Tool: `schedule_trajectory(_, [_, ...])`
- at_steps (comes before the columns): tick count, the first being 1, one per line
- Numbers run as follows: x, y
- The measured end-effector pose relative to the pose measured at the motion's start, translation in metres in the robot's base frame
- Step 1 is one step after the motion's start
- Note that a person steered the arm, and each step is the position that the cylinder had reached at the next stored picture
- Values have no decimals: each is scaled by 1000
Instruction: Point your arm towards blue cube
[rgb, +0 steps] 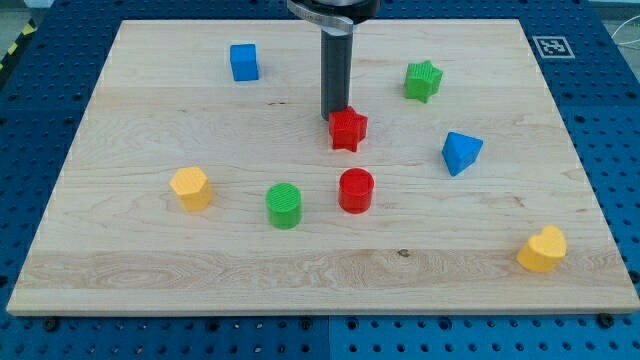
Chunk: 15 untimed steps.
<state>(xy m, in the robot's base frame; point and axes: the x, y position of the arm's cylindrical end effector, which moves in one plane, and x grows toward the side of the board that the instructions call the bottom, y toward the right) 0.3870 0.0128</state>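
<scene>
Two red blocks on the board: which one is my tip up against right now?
The red star, the upper one. My tip sits at its upper-left edge, seemingly touching. The red cylinder lies lower, clearly apart from the tip.

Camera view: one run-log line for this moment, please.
my tip at red star's upper-left edge | blue cube up-left of tip, apart, not reached

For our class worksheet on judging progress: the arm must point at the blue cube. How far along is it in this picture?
Done: nothing visible yet. In hand: my tip sits at the red star, apparently touching its upper-left edge, mid-board. Left: the whole approach, since the blue cube lies well off toward the view's top left, with bare board between it and the tip.
</scene>
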Motion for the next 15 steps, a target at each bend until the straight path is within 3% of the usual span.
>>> schedule_trajectory(2, [-26,-1])
schedule_trajectory(12, [-28,-127])
schedule_trajectory(15, [-53,-149])
